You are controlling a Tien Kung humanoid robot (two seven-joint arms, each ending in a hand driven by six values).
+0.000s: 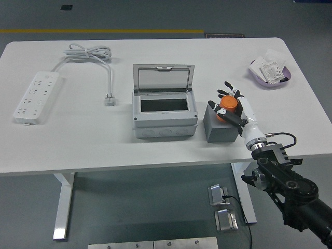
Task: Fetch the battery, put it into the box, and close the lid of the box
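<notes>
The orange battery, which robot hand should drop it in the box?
The right hand. It already has its open fingers around the battery over the gray block, just right of the open box. No left hand is in view.

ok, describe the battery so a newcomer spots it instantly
Start at the open grey box mid-table. Just right of it sits a dark grey block. The battery is the orange cylinder above that block, between the right hand's open fingers, the only orange thing here.

one white table (155, 150). one grey box (164, 111) with its lid up. one grey block (220, 128). one orange battery (227, 107). one power strip (37, 96). one purple dish (271, 72), upper right of the frame. one robot hand (232, 104).
</notes>
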